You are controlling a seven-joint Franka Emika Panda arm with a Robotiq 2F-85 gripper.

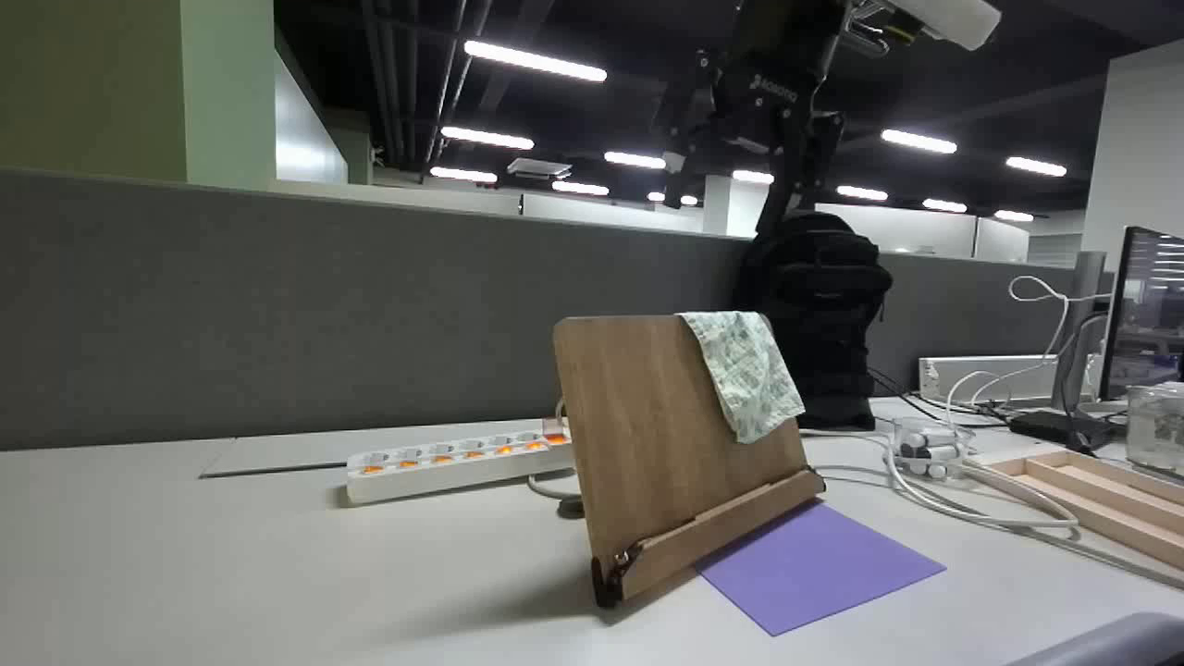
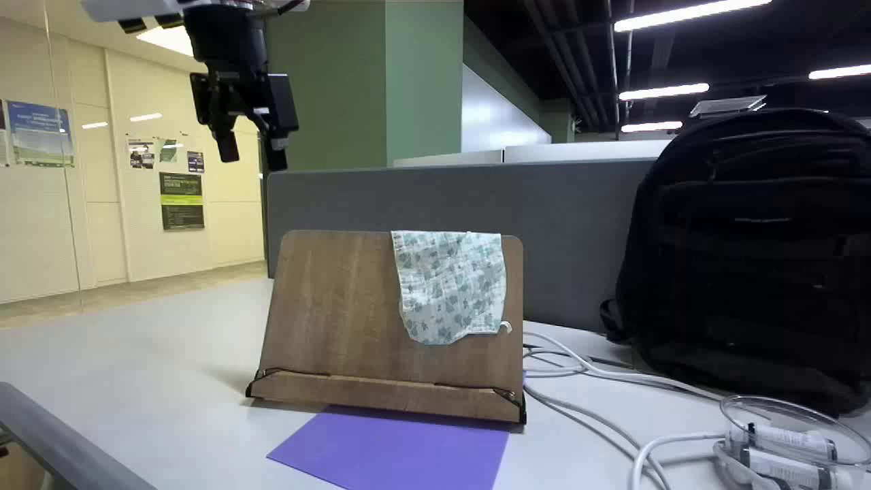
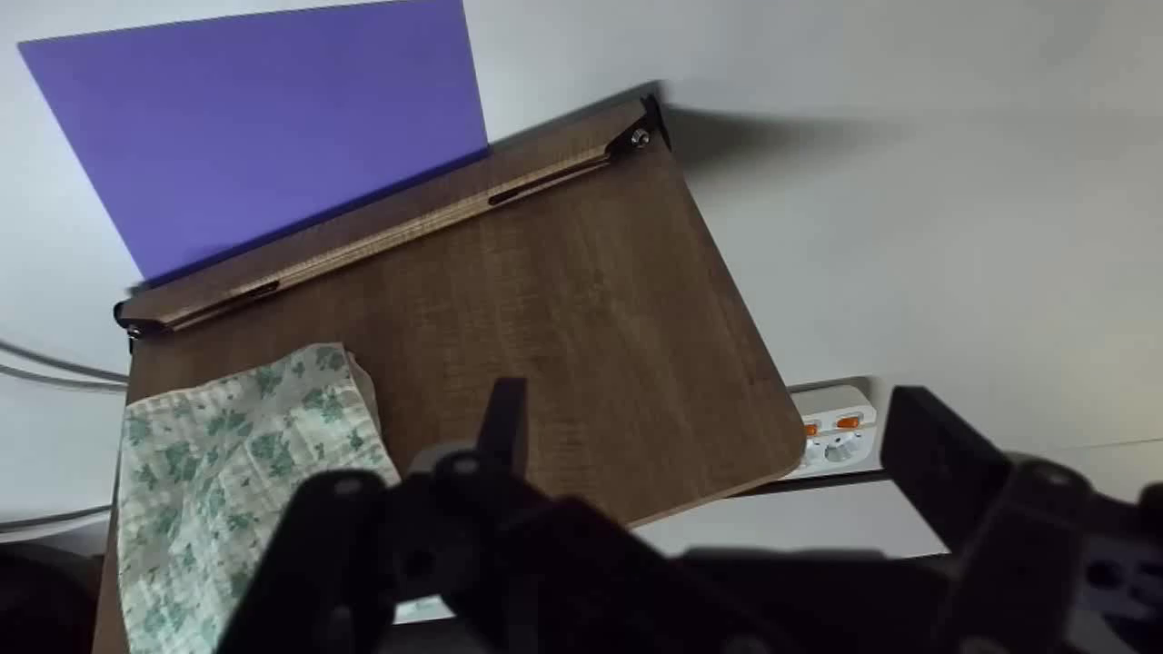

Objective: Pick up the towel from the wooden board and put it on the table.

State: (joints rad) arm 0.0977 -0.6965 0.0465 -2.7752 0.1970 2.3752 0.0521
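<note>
Overhead, a black gripper [image 2: 252,155] hangs well apart from everything below it, its jaws spread wide and holding nothing. Lower down, a small towel [image 2: 449,286], whitish with a pale green leafy print, is draped over the top edge of a brown wooden board [image 2: 333,306], near the right-hand corner in both exterior views, with its loose end down the front face. The board stands tilted back on a light grey-white table [image 1: 231,555]. A flat purple sheet [image 1: 814,573] lies on the table, partly hidden by the board. Behind are a white power strip [image 1: 453,472] and a black backpack [image 1: 814,314].
</note>
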